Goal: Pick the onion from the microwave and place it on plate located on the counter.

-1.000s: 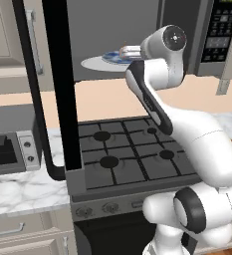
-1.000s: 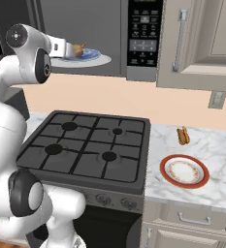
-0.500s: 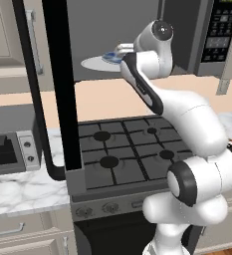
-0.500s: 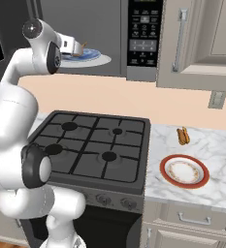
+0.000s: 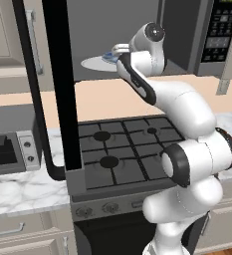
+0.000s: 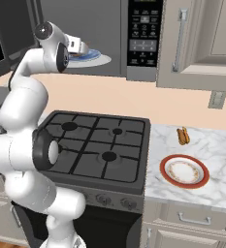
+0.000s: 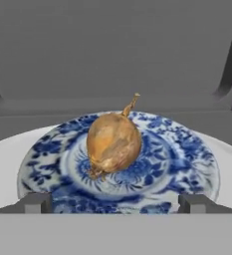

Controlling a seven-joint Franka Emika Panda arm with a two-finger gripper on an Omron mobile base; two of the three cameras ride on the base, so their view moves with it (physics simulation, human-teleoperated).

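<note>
The arm [image 5: 187, 114] has swung its upper joints round over the last second, the elbow rising in front of the stove [image 6: 95, 145] while the hand has stayed reaching into the microwave [image 6: 109, 34], whose door [image 5: 58, 84] hangs open at nine o'clock in the left base view. That reads as a lining-up of the wrist rather than a grab: the pick has not started, and the whole carry to the counter [image 6: 216, 160] lies ahead.

The gripper [image 7: 115, 203] is released, its two tips spread wide at five and seven o'clock in the hand view, apart from the bulb and touching nothing.

The white turntable [image 7: 3, 154] fills the microwave floor, and on it sits a blue patterned plate [image 7: 187, 149]. The onion [image 7: 113, 142] rests at the centre of that blue plate, straight ahead at twelve o'clock from the fingertips: golden-brown, glossy, tilted, with its short stem pointing toward one o'clock.

The red-rimmed plate [image 6: 184, 171] waits on the counter at four o'clock in the right base view, bare, with an orange-brown item [image 6: 183, 136] just beyond it.
</note>
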